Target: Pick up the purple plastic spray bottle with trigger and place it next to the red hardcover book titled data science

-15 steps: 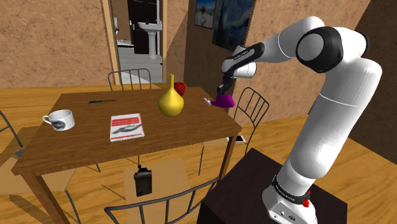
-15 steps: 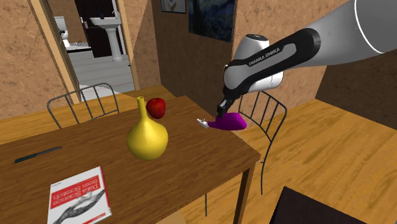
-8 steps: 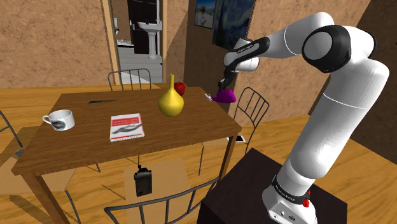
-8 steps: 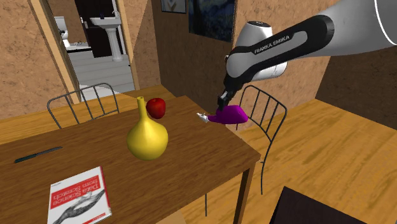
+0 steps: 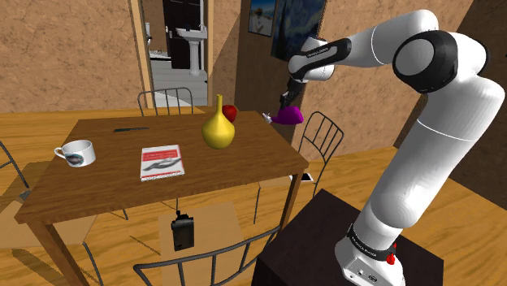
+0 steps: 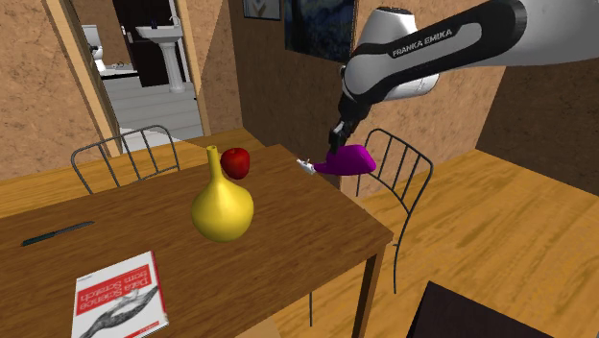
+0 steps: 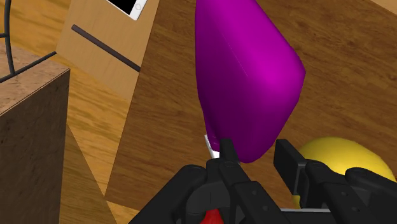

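**Purple spray bottle [image 6: 347,159] lifted over the corner of the wooden table [image 5: 122,191]**
The black gripper [image 6: 337,135] clasps the bottle between its fingers at the narrow end. The body lies sideways and the white nozzle points toward the red apple [image 6: 235,161]. Bottle and gripper hang higher above the corner than a second ago, now well clear of the tabletop. The red-and-white book [image 6: 120,296] lies unmoved, well apart from the bottle, in front of the yellow vase [image 6: 222,209].
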Robot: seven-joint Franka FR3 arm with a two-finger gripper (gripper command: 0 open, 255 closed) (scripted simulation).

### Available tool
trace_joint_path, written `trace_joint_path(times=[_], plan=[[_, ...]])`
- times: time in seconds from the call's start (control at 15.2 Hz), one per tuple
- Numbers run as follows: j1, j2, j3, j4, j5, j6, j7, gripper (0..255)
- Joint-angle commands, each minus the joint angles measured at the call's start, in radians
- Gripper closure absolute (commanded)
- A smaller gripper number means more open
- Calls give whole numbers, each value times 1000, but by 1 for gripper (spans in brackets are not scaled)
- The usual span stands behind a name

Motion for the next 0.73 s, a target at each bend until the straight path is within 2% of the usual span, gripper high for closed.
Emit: trace_joint_path(times=[0.0, 0.66], plan=[[0, -10, 1, 17, -7, -26, 5, 255], [1, -37, 5, 124, -26, -157, 23, 255]])
